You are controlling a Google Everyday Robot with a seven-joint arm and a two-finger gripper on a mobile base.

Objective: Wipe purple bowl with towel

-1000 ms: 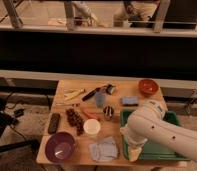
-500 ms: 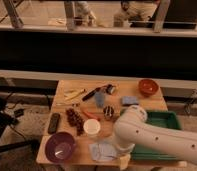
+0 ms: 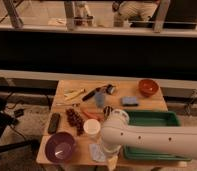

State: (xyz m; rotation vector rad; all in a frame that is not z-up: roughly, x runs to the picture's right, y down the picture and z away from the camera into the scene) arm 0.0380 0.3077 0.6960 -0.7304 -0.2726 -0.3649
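Purple bowl sits upright at the front left corner of the wooden worktop, with nothing visibly inside it. Just to its right, near the front edge, lies the pale blue-grey towel, crumpled flat on the wood and apart from the bowl. The white arm reaches in from the right across the front of the worktop, and its end bends down so that the tool is above the towel. Whether the tool is clenched or released cannot be told, nor whether it touches the towel.

Behind the towel stands 1 white cup. A green tray fills the right front area, partly covered by the arm. Further back are a red-brown bowl at the right rear corner, a blue sponge near it, and a dark flat bar on the left side behind the purple bowl.
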